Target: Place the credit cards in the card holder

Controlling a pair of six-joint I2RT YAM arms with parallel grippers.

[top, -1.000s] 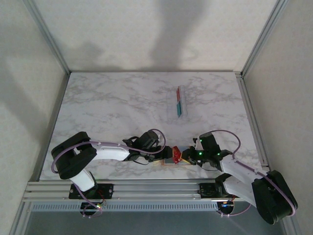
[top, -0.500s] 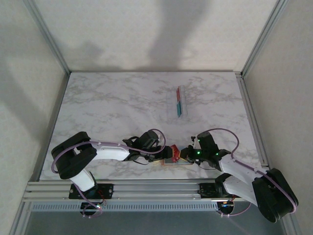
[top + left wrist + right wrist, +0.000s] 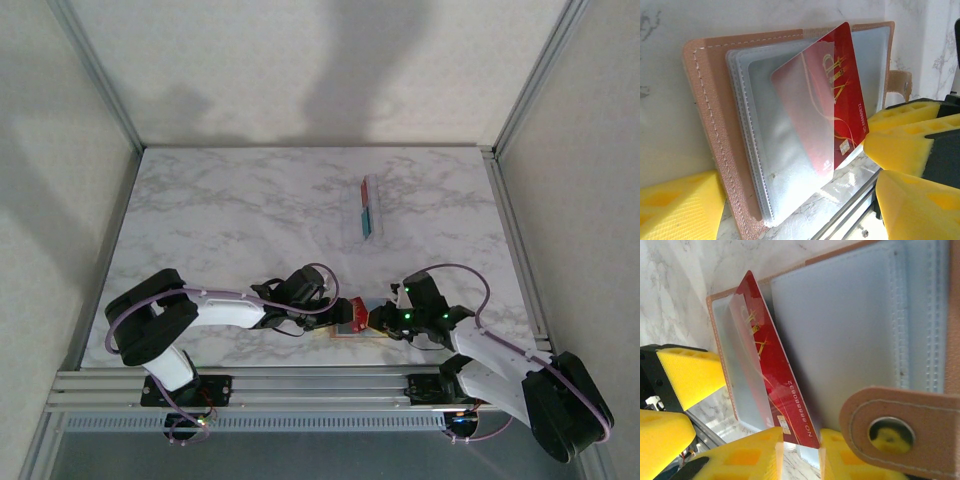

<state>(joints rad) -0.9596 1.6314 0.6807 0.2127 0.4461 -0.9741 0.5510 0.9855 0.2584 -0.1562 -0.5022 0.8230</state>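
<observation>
Two spread fingers of the left gripper [image 3: 338, 320] straddle the open card holder [image 3: 705, 125], I judge to steady it. Between both grippers the red card [image 3: 845, 90] sits slanted, half inside a clear pocket [image 3: 790, 130]. At its outer corner the right gripper [image 3: 801, 451] stands part open around it, probably feeding it in. Spare cards [image 3: 369, 208] lie well beyond the fingertips.

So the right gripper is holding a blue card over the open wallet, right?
Not quite. The card at the right gripper's parted fingers is red, not blue, and they aren't holding it; the right wrist view shows it. The wallet is open, as you said.
</observation>
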